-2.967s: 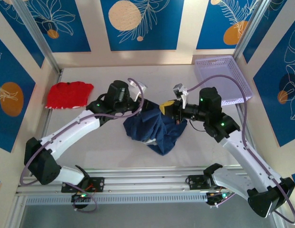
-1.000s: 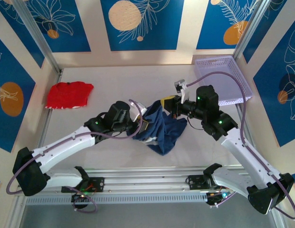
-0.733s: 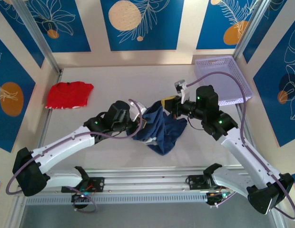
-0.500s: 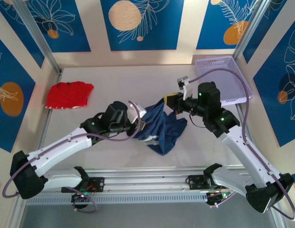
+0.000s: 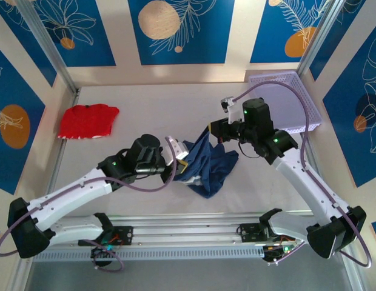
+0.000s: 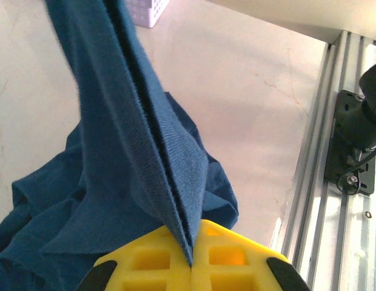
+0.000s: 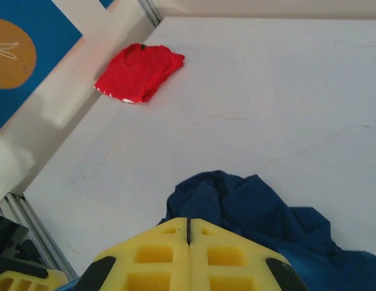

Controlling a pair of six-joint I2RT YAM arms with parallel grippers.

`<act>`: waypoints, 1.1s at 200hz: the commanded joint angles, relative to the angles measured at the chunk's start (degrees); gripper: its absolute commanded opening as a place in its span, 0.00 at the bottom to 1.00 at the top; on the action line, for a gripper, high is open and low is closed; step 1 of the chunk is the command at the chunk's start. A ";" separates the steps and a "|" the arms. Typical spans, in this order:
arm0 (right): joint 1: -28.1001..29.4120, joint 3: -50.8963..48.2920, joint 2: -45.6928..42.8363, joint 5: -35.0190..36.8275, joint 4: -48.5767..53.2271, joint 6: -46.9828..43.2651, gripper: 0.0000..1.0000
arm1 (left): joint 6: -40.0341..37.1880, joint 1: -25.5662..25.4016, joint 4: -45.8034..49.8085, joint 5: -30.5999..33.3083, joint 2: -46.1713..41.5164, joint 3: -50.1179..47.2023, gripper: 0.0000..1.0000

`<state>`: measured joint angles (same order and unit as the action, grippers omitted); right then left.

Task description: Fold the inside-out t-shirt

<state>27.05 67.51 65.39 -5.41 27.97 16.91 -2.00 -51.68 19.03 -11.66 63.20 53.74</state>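
On my left wrist feed the t-shirt [image 6: 133, 151] runs off the top edge — I can't see where it ends — and the basket [image 6: 148, 9] is cropped to a corner.

So the t-shirt [image 5: 207, 165] is a plain dark navy one, bunched in a crumpled heap on the table [image 5: 145, 115], front and middle. One fold is pulled up off the heap into a taut ridge, pinched low in the left gripper [image 6: 191, 264] and held high by the right gripper [image 5: 211, 130]. The rest sags in loose folds underneath.
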 commanded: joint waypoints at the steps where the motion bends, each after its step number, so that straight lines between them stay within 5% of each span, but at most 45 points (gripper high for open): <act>1: 0.50 0.50 -0.74 2.16 5.39 -0.72 0.00 | -1.08 -0.49 2.54 4.51 -0.23 -1.15 0.00; 65: 1.08 -20.37 -8.53 7.96 12.37 15.57 0.00 | 3.98 -10.17 -4.00 -0.73 15.42 -3.30 0.10; 95: 0.37 -26.38 -9.69 13.70 9.05 18.89 0.19 | 5.33 -13.17 -4.44 -2.24 25.30 1.89 0.38; 122: 0.64 -26.17 -12.08 16.62 5.22 17.06 0.35 | 4.47 -12.70 -4.70 -2.18 20.66 0.46 0.56; 147: 0.73 -24.68 -6.59 14.31 -2.77 14.63 0.41 | 7.21 -6.30 -7.41 0.57 11.37 -5.31 0.68; 170: 0.01 -19.12 5.28 13.66 -7.59 11.66 0.45 | 18.89 6.54 -9.39 8.06 6.05 -9.35 0.78; 193: -2.09 -11.79 16.83 15.77 -8.66 7.92 0.52 | 29.16 18.74 -7.17 6.64 9.17 -8.78 0.79; 220: -4.64 -4.44 27.26 17.15 -5.87 5.02 0.57 | 31.18 22.49 -7.36 1.86 17.38 -5.58 0.80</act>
<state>24.53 57.49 86.50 9.61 21.43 26.44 22.35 -30.61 10.24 -6.42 74.76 46.39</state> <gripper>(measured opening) 0.555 0.797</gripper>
